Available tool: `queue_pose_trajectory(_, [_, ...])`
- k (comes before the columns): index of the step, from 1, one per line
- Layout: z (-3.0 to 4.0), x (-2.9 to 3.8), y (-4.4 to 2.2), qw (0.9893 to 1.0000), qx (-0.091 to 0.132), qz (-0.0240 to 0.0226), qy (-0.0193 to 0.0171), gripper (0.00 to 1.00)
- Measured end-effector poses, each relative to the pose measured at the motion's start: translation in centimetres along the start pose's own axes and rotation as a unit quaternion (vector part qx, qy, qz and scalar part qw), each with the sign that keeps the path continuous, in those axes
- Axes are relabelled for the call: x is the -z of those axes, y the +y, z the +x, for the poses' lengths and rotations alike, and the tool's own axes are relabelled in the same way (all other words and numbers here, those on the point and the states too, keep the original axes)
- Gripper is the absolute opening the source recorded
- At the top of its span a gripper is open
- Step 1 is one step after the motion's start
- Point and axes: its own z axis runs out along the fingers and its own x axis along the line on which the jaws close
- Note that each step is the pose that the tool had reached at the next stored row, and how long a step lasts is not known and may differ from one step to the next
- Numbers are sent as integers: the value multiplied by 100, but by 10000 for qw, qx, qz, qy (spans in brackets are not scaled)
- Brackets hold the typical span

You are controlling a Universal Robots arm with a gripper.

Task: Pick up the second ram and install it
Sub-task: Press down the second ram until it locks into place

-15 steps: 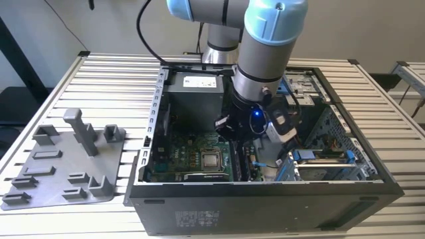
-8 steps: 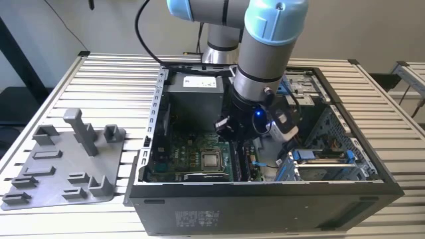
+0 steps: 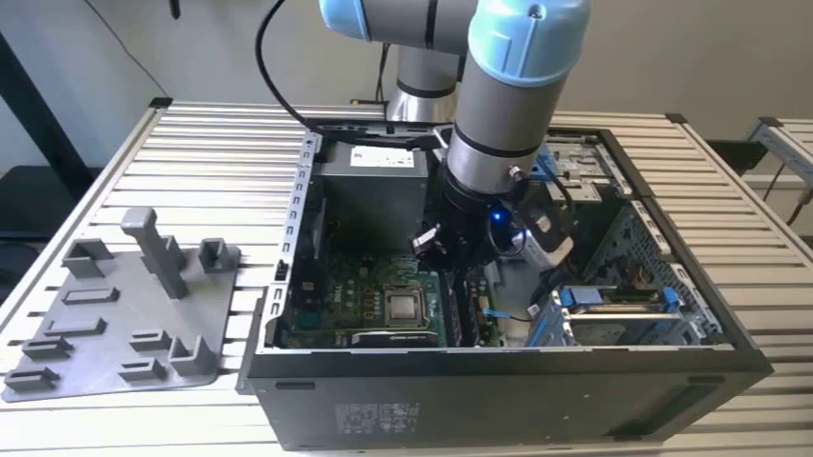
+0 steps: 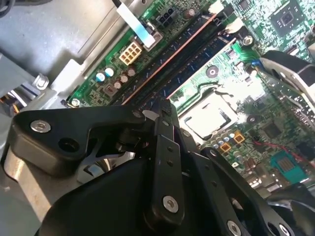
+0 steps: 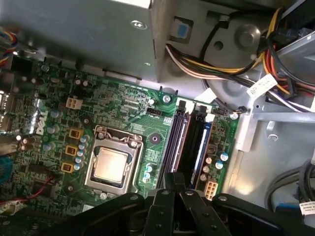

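Gripper [image 3: 439, 249] inside the computer case [image 3: 508, 381]
You see its fingers [image 5: 173, 183] closed together just above the memory slots [image 5: 189, 142], nothing visibly held

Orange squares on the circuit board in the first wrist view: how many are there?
3 orange squares in one row beside the processor socket: one, a second, a third. The end effector covers part of the board, so more may be hidden.
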Motion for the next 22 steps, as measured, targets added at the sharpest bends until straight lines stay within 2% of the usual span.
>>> queue_pose_trajectory(7, [0,-1,0,9993,362,20,16,11])
queue_pose_trajectory(12, [1,0,0,9979,641,26,27,11])
queue_pose_trajectory(14, [1,0,0,9969,789,27,31,11])
queue_pose_trajectory(19, [2,2,1,9931,1171,29,43,11])
queue_pose_trajectory(22, [2,15,1,9903,1389,31,50,11])
